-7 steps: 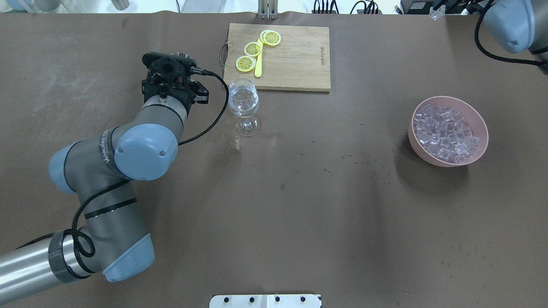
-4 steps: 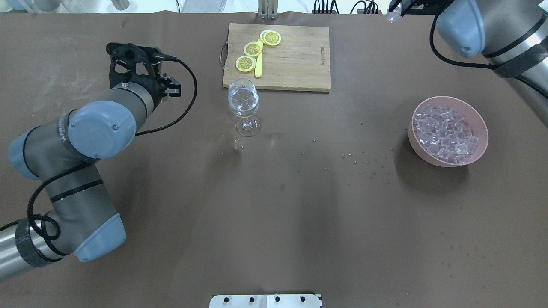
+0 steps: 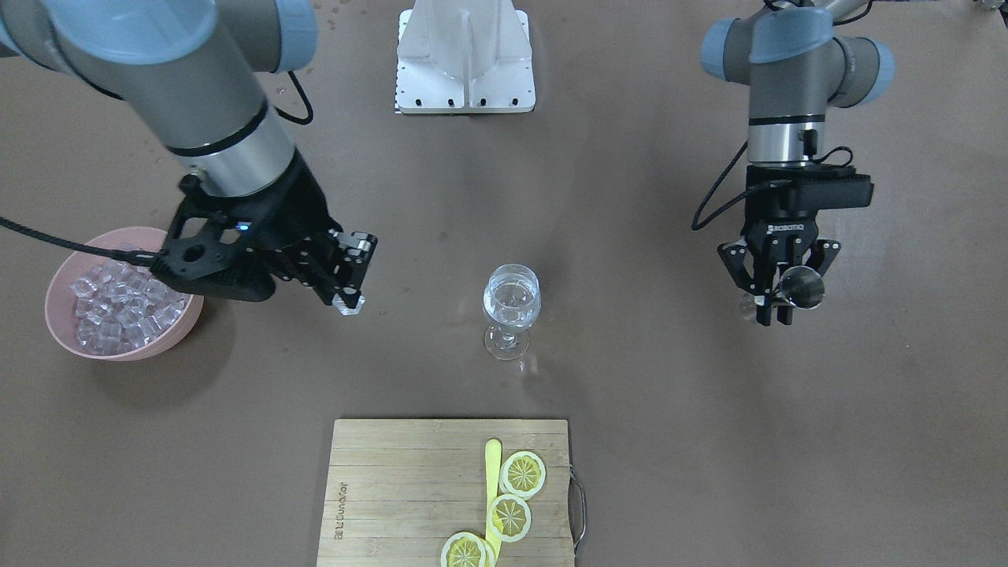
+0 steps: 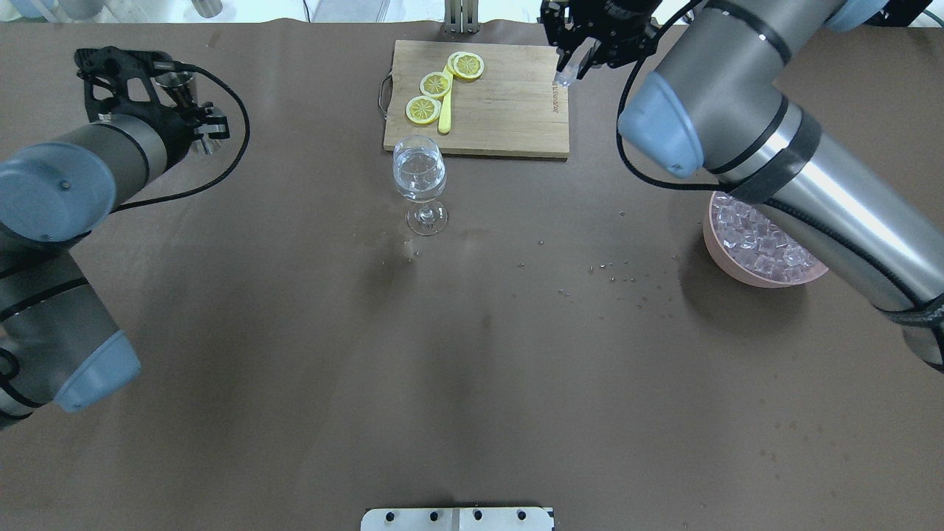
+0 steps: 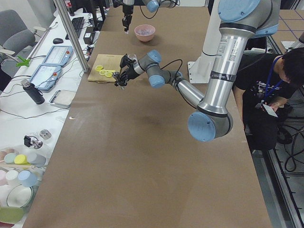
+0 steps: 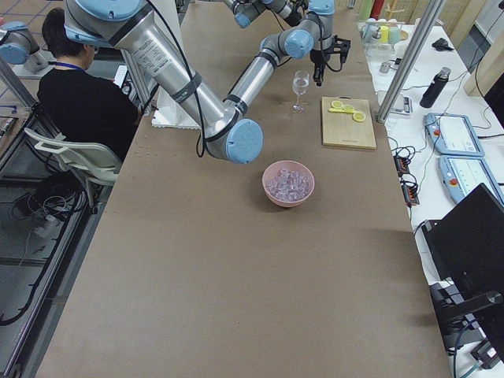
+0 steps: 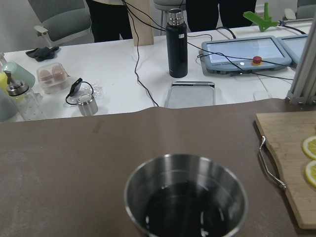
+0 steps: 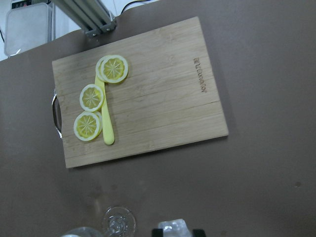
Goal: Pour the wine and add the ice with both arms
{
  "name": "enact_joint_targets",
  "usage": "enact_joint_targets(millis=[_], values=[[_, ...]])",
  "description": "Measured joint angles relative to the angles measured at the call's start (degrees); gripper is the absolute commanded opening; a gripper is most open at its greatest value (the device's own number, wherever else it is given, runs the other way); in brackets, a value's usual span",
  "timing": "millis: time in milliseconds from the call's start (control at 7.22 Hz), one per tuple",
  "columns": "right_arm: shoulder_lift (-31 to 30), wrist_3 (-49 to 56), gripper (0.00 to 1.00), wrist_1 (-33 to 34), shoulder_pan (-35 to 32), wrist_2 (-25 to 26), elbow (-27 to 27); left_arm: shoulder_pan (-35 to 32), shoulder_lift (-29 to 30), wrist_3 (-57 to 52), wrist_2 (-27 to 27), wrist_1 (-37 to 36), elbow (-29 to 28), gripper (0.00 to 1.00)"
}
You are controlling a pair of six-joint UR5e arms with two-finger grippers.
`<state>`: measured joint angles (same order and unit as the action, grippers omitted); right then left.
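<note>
A wine glass (image 4: 420,177) with clear contents stands in front of the cutting board; it also shows in the front view (image 3: 512,303). My left gripper (image 4: 181,92) is far left of the glass, shut on a small steel cup (image 3: 799,285). The left wrist view shows the dark inside of the cup (image 7: 185,197). My right gripper (image 4: 571,68) hangs in front of the board's right end, shut on one clear ice cube (image 4: 563,78), also seen in the front view (image 3: 349,305). More ice (image 4: 759,240) fills a pink bowl (image 4: 726,269) at the right, partly hidden by my right arm.
A wooden cutting board (image 4: 509,110) at the table's far edge holds five lemon slices (image 4: 435,85) and a yellow knife (image 4: 445,110). Small wet spots dot the brown table (image 4: 472,354). A white base block (image 3: 465,59) sits at the robot's edge.
My left arm has swung left, away from the glass, with the cup. My right arm has come in from the right with the ice cube, now in front of the board's right end.
</note>
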<state>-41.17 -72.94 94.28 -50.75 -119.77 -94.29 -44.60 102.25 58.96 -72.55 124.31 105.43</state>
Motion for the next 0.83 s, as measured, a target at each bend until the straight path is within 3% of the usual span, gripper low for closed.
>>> enact_joint_targets(millis=[277, 831], values=[[3.54, -5.43, 0.0, -2.61, 5.72, 4.54, 3.55, -4.67, -4.7, 0.01, -0.31, 12.85, -6.47, 0.09], [12.14, -9.26, 0.0, -2.97, 10.31, 8.09, 11.7, -9.6, -10.63, -0.14, -4.82, 30.93, -19.68, 0.09]])
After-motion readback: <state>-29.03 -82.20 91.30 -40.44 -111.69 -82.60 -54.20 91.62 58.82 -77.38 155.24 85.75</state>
